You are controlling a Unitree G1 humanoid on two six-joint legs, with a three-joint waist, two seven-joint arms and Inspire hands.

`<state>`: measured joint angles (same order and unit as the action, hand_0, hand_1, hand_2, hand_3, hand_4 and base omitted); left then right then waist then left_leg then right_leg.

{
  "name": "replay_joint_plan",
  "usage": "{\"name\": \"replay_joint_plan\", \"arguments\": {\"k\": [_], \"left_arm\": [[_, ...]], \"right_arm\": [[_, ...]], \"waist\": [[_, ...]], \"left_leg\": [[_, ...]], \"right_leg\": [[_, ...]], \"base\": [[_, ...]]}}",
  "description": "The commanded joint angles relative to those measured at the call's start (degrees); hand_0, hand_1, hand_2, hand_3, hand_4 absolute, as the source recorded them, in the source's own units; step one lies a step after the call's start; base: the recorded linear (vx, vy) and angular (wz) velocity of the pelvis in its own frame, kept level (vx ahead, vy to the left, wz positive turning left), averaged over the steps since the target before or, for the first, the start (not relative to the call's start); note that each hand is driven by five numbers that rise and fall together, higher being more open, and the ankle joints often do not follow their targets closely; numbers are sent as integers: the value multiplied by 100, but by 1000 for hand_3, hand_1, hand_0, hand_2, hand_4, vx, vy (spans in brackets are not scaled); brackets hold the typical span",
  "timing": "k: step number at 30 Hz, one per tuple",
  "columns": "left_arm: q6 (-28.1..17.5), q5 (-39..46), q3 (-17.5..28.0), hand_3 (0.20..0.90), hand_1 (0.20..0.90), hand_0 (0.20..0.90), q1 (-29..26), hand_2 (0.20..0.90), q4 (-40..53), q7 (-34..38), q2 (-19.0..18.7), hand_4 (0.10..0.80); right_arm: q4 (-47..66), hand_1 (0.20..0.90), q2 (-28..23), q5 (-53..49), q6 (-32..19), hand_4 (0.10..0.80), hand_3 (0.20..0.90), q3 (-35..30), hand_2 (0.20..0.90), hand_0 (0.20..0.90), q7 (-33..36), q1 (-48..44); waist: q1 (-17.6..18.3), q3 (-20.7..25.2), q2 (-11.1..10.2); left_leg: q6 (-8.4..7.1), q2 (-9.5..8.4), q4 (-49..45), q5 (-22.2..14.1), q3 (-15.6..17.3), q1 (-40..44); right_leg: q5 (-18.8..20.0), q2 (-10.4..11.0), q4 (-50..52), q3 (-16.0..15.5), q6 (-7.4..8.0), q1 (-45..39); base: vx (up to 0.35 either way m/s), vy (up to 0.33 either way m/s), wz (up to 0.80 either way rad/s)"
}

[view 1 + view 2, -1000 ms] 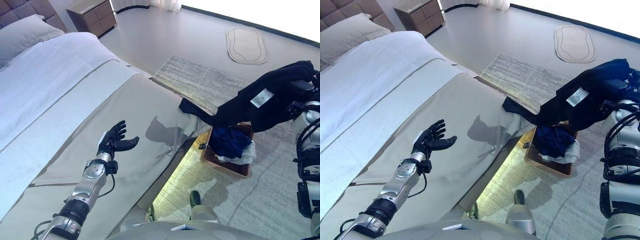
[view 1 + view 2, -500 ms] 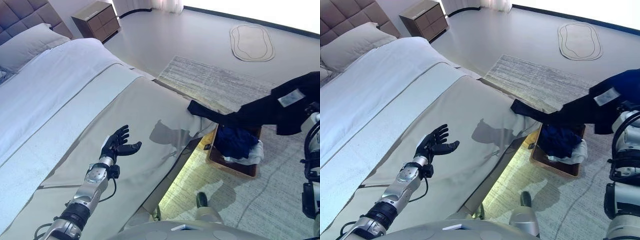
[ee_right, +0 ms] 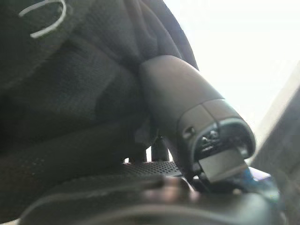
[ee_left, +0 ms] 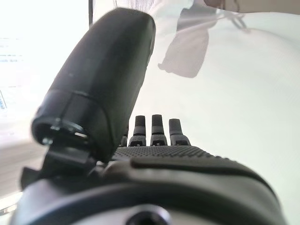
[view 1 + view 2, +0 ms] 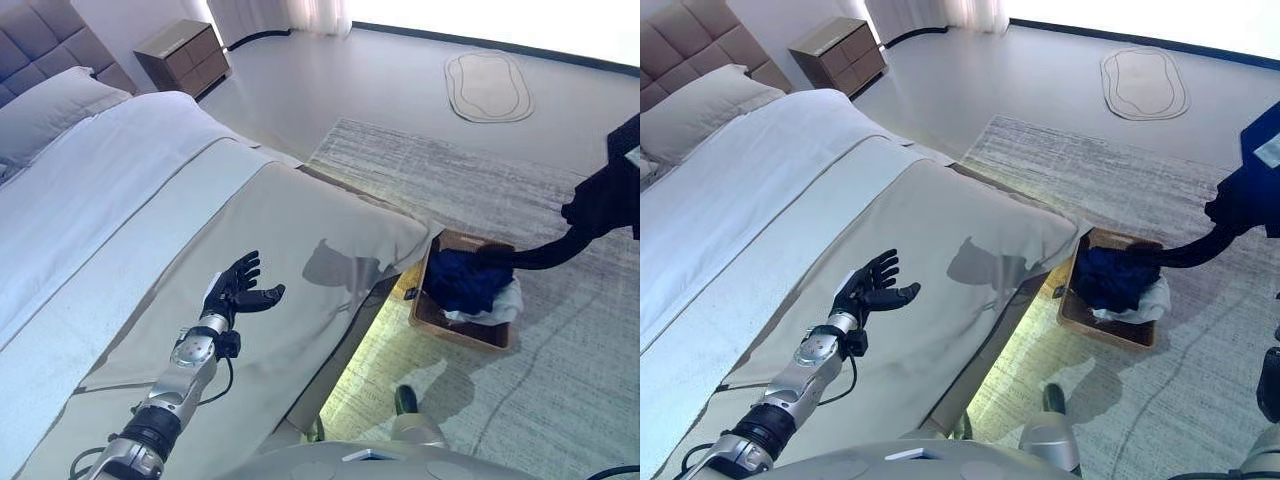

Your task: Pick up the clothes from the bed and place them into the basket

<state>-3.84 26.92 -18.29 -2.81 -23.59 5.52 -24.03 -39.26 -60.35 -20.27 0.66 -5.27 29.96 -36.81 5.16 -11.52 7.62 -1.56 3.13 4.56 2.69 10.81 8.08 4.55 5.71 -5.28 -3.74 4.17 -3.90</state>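
From the left eye view, the step in hand looks like the carry-over: a dark garment (image 5: 600, 205) hangs at the far right, one long end trailing down to the brown basket (image 5: 460, 330) on the rug (image 5: 560, 350), touching the blue clothes (image 5: 462, 280) already heaped inside with something white; the bed (image 5: 300, 230) shows no more clothing; the left robot hand (image 5: 236, 290) hovers over the bedcover, fingers spread, holding nothing.

The right eye view gives the same picture; the garment's white label (image 5: 1270, 150) shows at the right edge, and the holding hand itself is out of sight here.

In the left wrist view the fingers (image 4: 158, 126) lie straight over pale bedding, empty.

The right wrist view shows the right robot hand (image 3: 140, 180) buried in black knitted cloth, thumb (image 3: 187, 112) pressed against it; it has hold of the garment.

Next, I'd judge, the arm must swing over the basket and let go so the bulk falls in, not over the rim; the cloth is limp and long.
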Motion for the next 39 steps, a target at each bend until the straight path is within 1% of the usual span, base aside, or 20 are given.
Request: {"name": "replay_joint_plan", "arguments": {"k": [1, 2, 6, 12, 17, 18, 21, 25, 28, 31, 37, 38, 39], "left_arm": [[-428, -178, 102, 900, 900, 900, -302, 900, -33, -64, -221, 800], [-415, -207, 127, 900, 900, 900, -302, 900, -36, -88, -204, 800], [-433, -254, 146, 900, 900, 900, -360, 900, -97, -101, -124, 800], [-468, -272, 188, 900, 900, 900, -339, 900, -97, -110, -92, 800], [-465, -256, 212, 900, 900, 900, -367, 900, -107, -97, -97, 800], [-469, -257, 211, 900, 900, 900, -367, 900, -109, -97, -97, 800], [-437, -253, 186, 900, 900, 900, -360, 900, -11, -32, -114, 800], [-451, -220, 149, 900, 900, 900, -398, 900, 26, -18, -122, 800], [-462, -208, 143, 900, 900, 900, -436, 900, 30, -37, -112, 800], [-443, -185, 140, 900, 900, 900, -437, 900, 85, -23, -96, 800], [-450, -232, 173, 900, 900, 900, -400, 900, 105, -80, -83, 800], [-445, -230, 170, 900, 900, 900, -397, 900, 115, -77, -84, 800], [-423, -222, 170, 900, 900, 900, -401, 900, 145, -63, -88, 800]], "right_arm": [[371, 300, -116, 237, -607, 100, 200, 336, 300, 300, -544, -452], [382, 300, -19, 199, -563, 100, 200, 372, 300, 300, -784, -400], [294, 300, 295, 321, -536, 100, 200, 552, 300, 300, -1147, -341], [282, 300, 468, 344, -325, 100, 200, 583, 300, 300, -1287, -219], [71, 300, 581, 463, 59, 100, 200, 523, 300, 300, -1134, 13], [51, 300, 585, 440, 78, 100, 200, 521, 300, 300, -1108, 26], [-214, 300, 735, 332, 217, 100, 200, 378, 300, 300, -724, 126], [-378, 300, 783, 414, 322, 100, 200, 352, 300, 300, -571, 156], [-456, 300, 775, 410, 271, 100, 200, 384, 300, 300, -639, 175], [-419, 300, 779, 395, 198, 100, 200, 452, 300, 300, -877, 228], [-293, 300, 782, 460, 221, 100, 200, 501, 300, 300, -1002, 344], [-286, 347, 787, 464, 228, 155, 255, 505, 347, 347, -1021, 349], [-270, 495, 782, 441, 262, 328, 428, 506, 495, 495, -1023, 354]], "waist": [[-128, 526, -590], [-131, 515, -592], [-153, 468, -559], [-167, 409, -528], [-158, 373, -528], [-159, 371, -529], [-169, 325, -512], [-178, 248, -443], [-173, 198, -401], [-157, 165, -361], [-145, 128, -331], [-146, 127, -326], [-145, 123, -318]], "left_leg": [[-341, 148, -341, -551, -303, -52], [-340, 152, -339, -547, -304, -48], [-339, 156, -331, -537, -298, -43], [-337, 139, -291, -511, -302, -42], [-324, 126, -265, -499, -284, -59], [-323, 128, -264, -499, -281, -58], [-315, 142, -264, -491, -266, -64], [-315, 139, -288, -485, -261, -99], [-317, 123, -296, -479, -267, -123], [-325, 111, -295, -472, -269, -137], [-325, 98, -264, -460, -262, -150], [-325, 95, -262, -459, -264, -153], [-329, 91, -260, -460, -266, -157]], "right_leg": [[-442, -159, 235, -207, -95, -68], [-436, -162, 232, -207, -103, -67], [-415, -149, 211, -231, -112, -61], [-385, -132, 178, -263, -107, -64], [-365, -131, 166, -265, -95, -30], [-364, -131, 166, -263, -95, -29], [-361, -137, 177, -262, -100, -10], [-360, -125, 209, -265, -101, 36], [-347, -115, 213, -260, -100, 62], [-346, -102, 214, -251, -105, 81], [-348, -91, 208, -246, -101, 98], [-347, -88, 207, -247, -101, 101], [-347, -88, 207, -248, -100, 110]], "base": [[-6, -6, -3], [0, 0, 0], [0, 0, 0], [-2, 1, 1], [0, 0, 0], [0, 0, 0], [0, 0, 0], [-35, 9, -2], [-10, 5, 0], [0, 0, 0], [0, 0, 0], [0, 0, 0], [0, 0, 0]]}}
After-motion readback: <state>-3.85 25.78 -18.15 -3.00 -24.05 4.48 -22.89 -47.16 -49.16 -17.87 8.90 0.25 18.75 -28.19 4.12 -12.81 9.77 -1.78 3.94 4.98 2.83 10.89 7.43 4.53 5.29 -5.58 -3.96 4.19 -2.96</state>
